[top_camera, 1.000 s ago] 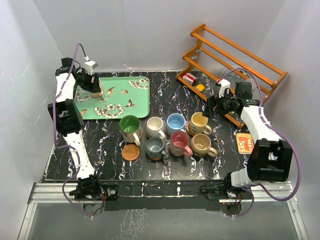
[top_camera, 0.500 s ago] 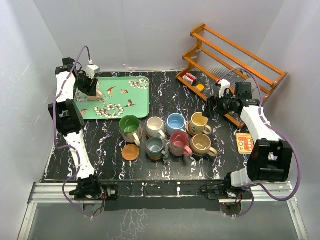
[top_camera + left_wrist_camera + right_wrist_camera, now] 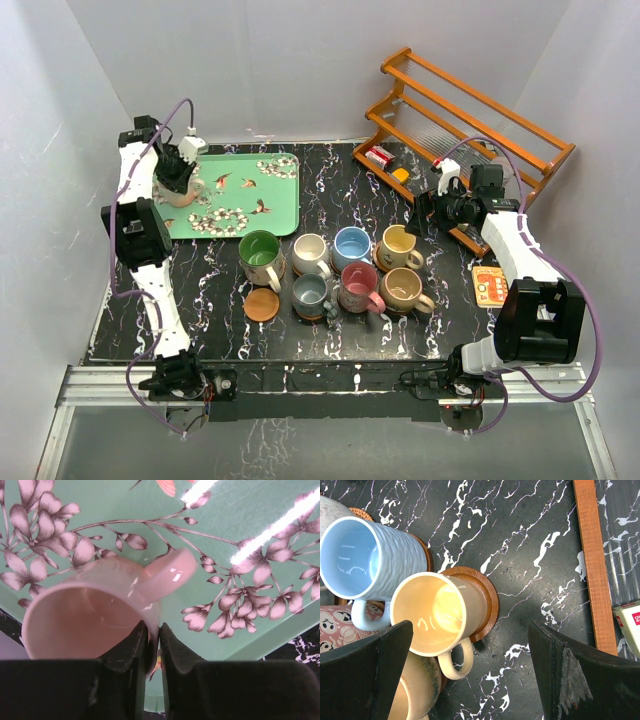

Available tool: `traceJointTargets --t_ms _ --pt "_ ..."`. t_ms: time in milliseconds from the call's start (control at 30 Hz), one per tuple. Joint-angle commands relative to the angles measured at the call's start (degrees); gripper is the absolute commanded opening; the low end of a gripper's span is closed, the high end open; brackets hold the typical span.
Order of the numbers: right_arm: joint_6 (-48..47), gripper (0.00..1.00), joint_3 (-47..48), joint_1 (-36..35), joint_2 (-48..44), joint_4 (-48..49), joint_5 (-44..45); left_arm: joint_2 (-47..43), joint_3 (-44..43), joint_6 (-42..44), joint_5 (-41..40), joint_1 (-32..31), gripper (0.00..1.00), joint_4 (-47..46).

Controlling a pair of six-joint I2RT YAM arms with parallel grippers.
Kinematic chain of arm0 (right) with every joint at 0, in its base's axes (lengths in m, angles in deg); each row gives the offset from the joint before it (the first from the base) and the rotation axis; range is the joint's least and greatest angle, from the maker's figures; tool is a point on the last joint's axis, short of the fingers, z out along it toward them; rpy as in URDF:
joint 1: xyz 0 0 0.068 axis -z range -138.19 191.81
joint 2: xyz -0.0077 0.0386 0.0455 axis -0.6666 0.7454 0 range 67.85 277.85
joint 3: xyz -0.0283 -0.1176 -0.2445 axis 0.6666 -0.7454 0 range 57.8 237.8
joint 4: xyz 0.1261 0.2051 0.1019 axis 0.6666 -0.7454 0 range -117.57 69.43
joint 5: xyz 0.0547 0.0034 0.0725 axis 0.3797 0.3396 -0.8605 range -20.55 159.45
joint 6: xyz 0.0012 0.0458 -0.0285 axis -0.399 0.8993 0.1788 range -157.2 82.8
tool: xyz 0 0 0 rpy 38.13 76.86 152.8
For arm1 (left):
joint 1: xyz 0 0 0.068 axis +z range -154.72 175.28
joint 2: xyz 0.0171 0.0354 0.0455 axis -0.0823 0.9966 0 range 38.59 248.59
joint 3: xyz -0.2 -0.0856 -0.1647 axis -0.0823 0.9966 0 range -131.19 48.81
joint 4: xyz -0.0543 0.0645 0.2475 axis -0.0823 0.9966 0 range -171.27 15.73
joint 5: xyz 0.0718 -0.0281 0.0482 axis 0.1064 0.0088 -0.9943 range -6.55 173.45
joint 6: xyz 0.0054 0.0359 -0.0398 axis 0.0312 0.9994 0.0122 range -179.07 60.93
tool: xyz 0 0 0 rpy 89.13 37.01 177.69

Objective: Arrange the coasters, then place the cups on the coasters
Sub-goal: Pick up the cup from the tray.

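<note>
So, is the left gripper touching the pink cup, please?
Touching: the left wrist view shows the left gripper closed on the wall of the pink cup.

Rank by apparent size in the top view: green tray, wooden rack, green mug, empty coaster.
1. wooden rack
2. green tray
3. green mug
4. empty coaster

Mug and coaster look close. The mug stands taller, nearer the camera, so that pair is unsure.
</note>
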State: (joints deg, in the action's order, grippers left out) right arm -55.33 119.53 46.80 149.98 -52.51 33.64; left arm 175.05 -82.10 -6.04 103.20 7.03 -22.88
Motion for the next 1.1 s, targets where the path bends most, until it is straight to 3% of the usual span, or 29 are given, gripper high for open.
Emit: traceJointTargets --t_ms 0,67,233,633,900,1067 --pt "-0.8 0.98 2.5 0.3 0.1 1.1 -0.8 -1.2 -0.8 1.9 -2.5 -0.8 0.07 2.7" --pt "-0.8 0.98 2.5 0.3 0.2 1.0 -0.8 -1.8 -1.0 2.2 -3.1 -0.9 0.00 3.4" --pt "-0.8 0.98 2.7 0.3 0.1 0.8 -1.0 -7.4 2.6 2.7 -1.4 -0.9 0.00 5.7" --pt "-0.4 0.98 2.8 0.4 -0.8 0.8 -1.9 -38.4 33.5 4.2 2.1 -3.8 0.00 4.0" --pt "-0.2 0.98 2.7 0.3 -2.1 1.2 -2.0 -57.2 47.6 2.2 2.7 -11.4 0.00 6.5" --pt "-0.2 0.98 2.8 0.4 -2.4 1.4 -1.3 -67.7 52.8 1.7 7.4 -15.2 0.00 10.1"
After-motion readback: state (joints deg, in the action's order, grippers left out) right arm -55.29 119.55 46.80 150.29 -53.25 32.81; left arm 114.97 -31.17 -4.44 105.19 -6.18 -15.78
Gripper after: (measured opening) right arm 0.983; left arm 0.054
